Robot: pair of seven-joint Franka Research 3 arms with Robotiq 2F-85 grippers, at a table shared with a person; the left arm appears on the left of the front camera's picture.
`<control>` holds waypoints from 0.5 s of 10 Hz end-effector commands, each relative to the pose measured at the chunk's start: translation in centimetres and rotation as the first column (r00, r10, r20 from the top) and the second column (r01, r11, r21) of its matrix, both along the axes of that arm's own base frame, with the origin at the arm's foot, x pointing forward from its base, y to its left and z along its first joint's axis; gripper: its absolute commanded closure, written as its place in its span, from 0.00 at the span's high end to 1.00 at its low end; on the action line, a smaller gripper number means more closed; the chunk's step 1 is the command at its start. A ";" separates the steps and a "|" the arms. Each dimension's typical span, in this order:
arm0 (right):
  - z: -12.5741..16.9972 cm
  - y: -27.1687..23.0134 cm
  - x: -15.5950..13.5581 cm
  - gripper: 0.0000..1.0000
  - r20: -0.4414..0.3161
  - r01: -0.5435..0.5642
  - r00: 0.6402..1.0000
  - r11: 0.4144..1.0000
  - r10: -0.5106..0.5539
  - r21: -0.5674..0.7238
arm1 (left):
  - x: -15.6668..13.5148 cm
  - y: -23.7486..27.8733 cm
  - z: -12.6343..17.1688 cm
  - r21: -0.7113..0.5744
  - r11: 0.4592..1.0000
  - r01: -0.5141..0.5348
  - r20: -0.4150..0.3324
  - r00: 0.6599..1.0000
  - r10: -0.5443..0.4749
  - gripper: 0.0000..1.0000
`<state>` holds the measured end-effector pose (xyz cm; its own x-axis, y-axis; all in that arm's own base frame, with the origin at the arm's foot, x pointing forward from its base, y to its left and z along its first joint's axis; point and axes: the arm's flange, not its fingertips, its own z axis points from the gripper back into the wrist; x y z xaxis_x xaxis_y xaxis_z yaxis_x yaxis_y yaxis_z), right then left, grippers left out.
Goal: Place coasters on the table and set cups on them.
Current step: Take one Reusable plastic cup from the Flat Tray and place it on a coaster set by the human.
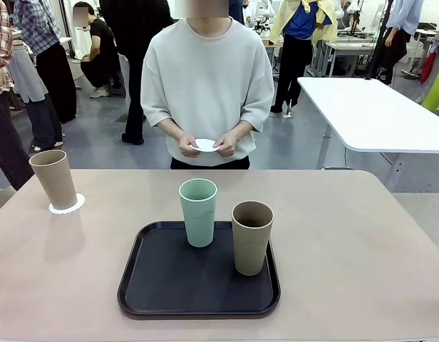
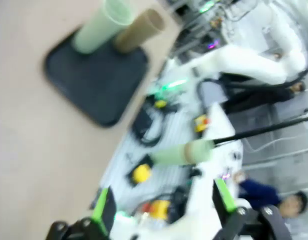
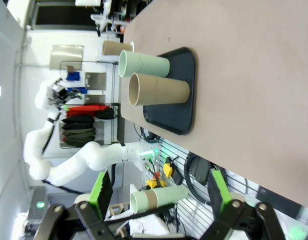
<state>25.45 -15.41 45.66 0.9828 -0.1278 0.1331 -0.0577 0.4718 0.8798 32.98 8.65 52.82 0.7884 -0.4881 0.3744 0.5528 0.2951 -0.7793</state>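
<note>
one cup seated, two left on the tray
far left, a tan cup (image 1: 54, 178) stands on its coaster (image 1: 66, 205); mid-tabletop (image 1: 362, 235), mint cup (image 1: 198, 211) and second tan cup (image 1: 251, 236) crowd the black tray (image 1: 155, 285), so grabbing one could topple its neighbour; left tool (image 2: 163, 202) and right tool (image 3: 159, 189) gape empty.

Left end effector (image 2: 161, 207) jaws spread; right end effector (image 3: 159, 196) likewise.

Table (image 1: 362, 242): smooth matt beige-pink top. Tray (image 1: 162, 285), lower centre: black, matt, plastic-looking, carrying a mint-green cup (image 1: 198, 212) and a tan cup (image 1: 251, 239), both matt and smooth. Coaster (image 1: 71, 207), left of frame: thin white paper, lacy edge.
</note>
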 end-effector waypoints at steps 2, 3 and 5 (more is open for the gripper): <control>0.1 0.0 0.0 1.00 0.010 -0.005 1.000 1.000 0.005 0.013 | 1.7 7.9 -0.1 -0.356 0.880 -0.315 -0.118 0.949 0.292 1.00; 0.1 0.0 0.0 1.00 0.010 -0.005 1.000 1.000 0.005 0.013 | 2.3 9.6 -0.6 -0.360 0.863 -0.355 -0.136 0.935 0.328 1.00; 0.1 0.0 0.0 1.00 0.010 -0.005 1.000 1.000 0.005 0.013 | 3.6 11.9 -1.8 -0.293 0.857 -0.423 -0.141 0.906 0.399 1.00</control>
